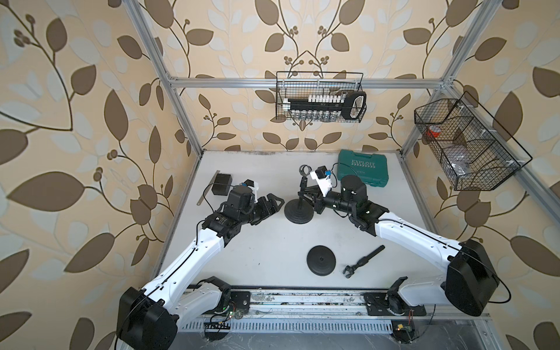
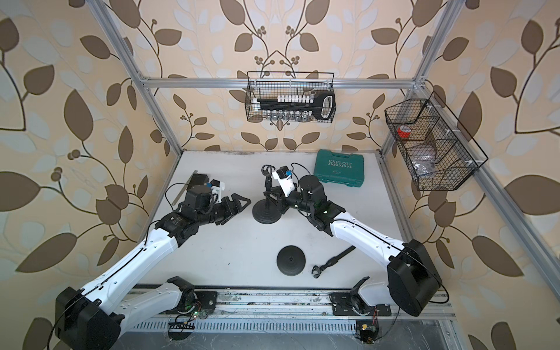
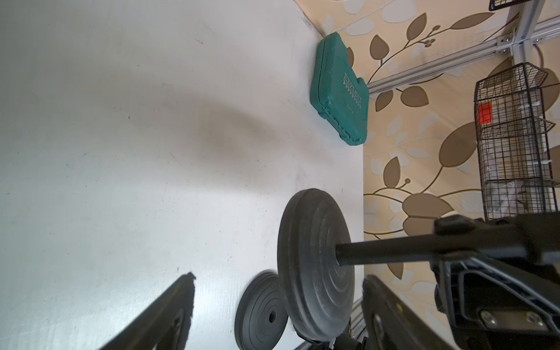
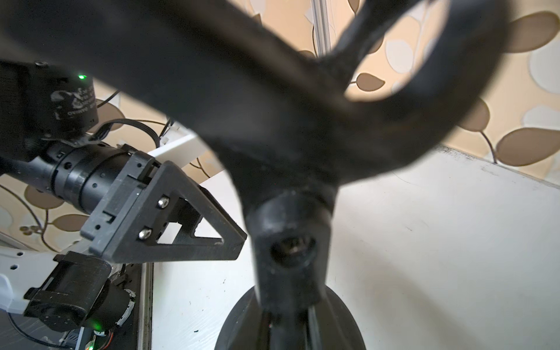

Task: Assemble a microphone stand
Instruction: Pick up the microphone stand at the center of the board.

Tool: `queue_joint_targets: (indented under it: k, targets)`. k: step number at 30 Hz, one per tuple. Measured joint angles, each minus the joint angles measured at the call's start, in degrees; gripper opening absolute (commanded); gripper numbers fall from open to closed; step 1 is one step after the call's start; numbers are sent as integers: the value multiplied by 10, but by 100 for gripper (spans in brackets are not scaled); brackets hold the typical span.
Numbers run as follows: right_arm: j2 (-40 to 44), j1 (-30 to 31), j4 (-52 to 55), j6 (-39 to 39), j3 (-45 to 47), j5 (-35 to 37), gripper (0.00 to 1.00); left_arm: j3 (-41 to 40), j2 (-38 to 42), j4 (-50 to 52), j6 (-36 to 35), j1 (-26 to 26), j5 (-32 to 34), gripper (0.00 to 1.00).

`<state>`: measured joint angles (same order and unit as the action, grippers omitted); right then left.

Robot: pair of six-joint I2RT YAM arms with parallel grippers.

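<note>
While the right hand [image 1: 307,197] is clamped on the stand [image 1: 298,212], upright above the desk [image 1: 257,242], the left hand [image 1: 272,209] gapes beside its base. Back basket [image 1: 280,100] holds a socket rack [image 1: 324,104]; side basket [image 1: 472,181], a red roll [image 1: 434,132]; the case [image 1: 362,167] is closed.

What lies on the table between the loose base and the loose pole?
Nothing: only bare table separates the loose base and the loose pole, which lie apart. Both top views show it.
</note>
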<state>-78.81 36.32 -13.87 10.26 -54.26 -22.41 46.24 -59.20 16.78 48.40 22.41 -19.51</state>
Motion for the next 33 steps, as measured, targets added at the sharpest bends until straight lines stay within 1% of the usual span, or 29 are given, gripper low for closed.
queue_joint_targets:
  k: [5,13,15,17,21,25,29,33]
  targets:
    - [0,0,11,1,-9,-7,6,13,-6,6,24,0,0,89]
    - [0,2,13,2,-11,-16,6,18,-9,-3,43,0,-1,90]
    - [0,4,13,2,-12,-17,6,17,-9,-12,47,0,-1,92]
    - [0,6,13,3,-12,-19,6,16,-9,-24,52,0,-5,98]
    - [1,10,14,3,-12,-18,7,3,-2,-45,70,0,-13,98]
    - [7,12,17,4,-13,-18,7,0,1,-45,92,0,-23,95]
    - [9,12,17,4,-21,-18,6,0,-4,-43,123,-4,-49,87]
    - [9,13,17,4,-32,-16,5,-16,-11,-70,167,-4,-74,82]
